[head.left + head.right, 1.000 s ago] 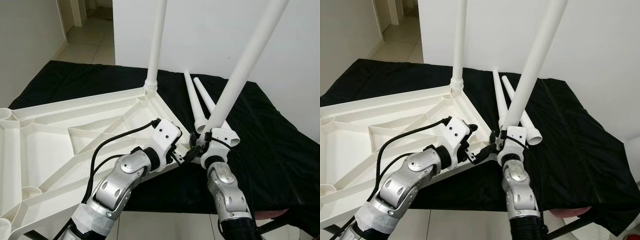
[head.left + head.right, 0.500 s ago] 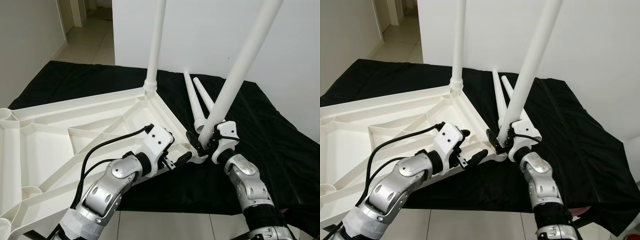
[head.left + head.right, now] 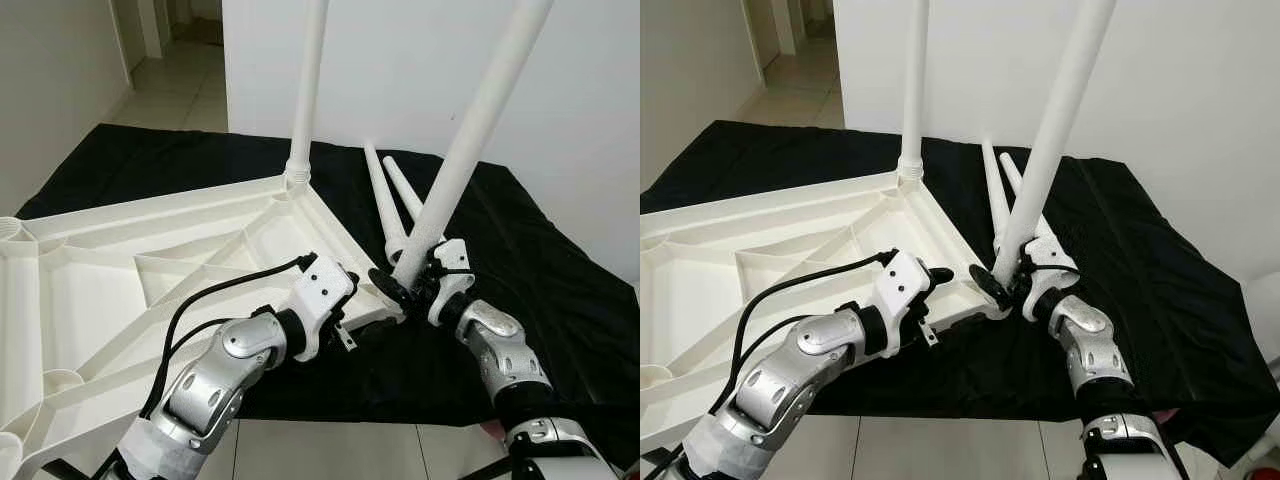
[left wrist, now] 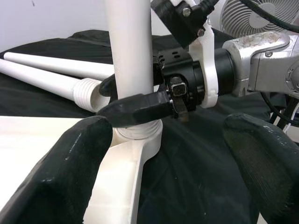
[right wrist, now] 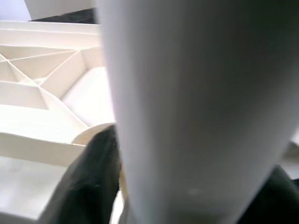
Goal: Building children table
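The white table top (image 3: 150, 240) lies upside down on a black cloth (image 3: 560, 290). One white leg (image 3: 308, 80) stands upright in the far corner socket. A second leg (image 3: 470, 130) leans to the right, its foot at the near right corner socket (image 4: 140, 135). My right gripper (image 3: 400, 285) is open around this leg just above the socket; one of its fingers (image 4: 135, 108) reaches past the leg's base. My left gripper (image 3: 365, 325) is open beside that corner, its fingers (image 4: 74, 172) spread wide, one over the table top's edge and one over the cloth.
Two loose legs (image 3: 385, 195) lie on the cloth behind the corner. A white wall (image 3: 420, 70) rises close behind. Tiled floor (image 3: 330, 450) shows at the cloth's near edge. Further sockets (image 3: 15, 230) sit at the table top's left corners. A fan (image 4: 261, 18) stands to the right.
My right forearm has swung out to the right with the gripper open around the tilted leg. My left gripper has drawn back from the leg's base and stands open by the corner.
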